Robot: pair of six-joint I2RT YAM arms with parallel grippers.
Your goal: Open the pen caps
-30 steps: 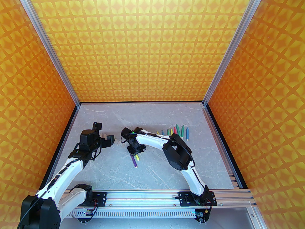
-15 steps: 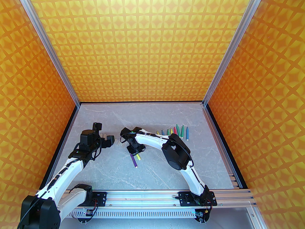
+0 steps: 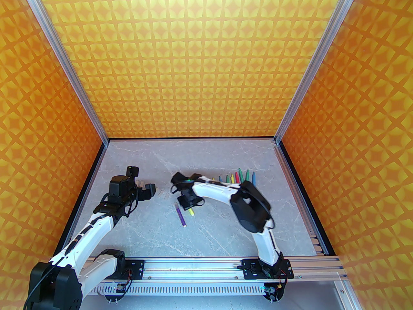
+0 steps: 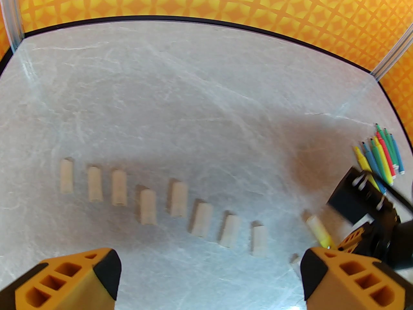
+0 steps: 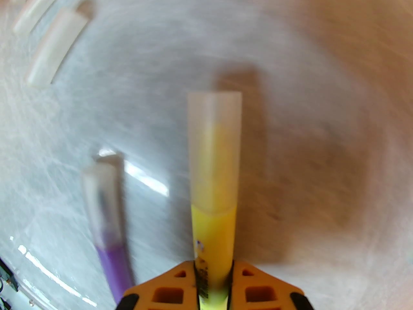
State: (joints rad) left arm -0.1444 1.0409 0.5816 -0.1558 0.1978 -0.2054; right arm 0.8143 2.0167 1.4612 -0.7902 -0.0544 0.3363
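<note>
My right gripper (image 3: 189, 202) is shut on a yellow pen (image 5: 213, 234) near the table's middle. The pen's clear cap (image 5: 214, 147) is still on and points ahead of the fingers. A purple pen (image 3: 181, 217) lies on the table just left of it, its cap (image 5: 102, 192) also on. Several loose pen caps (image 4: 148, 205) lie in a row below my left gripper (image 4: 209, 279). That gripper hovers open with nothing between its orange fingers (image 4: 80, 279). The yellow pen's capped end (image 4: 317, 229) shows at the right of the left wrist view.
Several uncapped pens (image 3: 238, 177) in green, blue, yellow and red lie side by side at the back right, behind my right arm's elbow (image 3: 250, 210). Orange patterned walls enclose the grey marble table (image 3: 200, 153) on three sides.
My right gripper has closed on the yellow pen and shifted right and slightly back with it, uncovering the purple pen's capped end. The left arm has barely moved.
</note>
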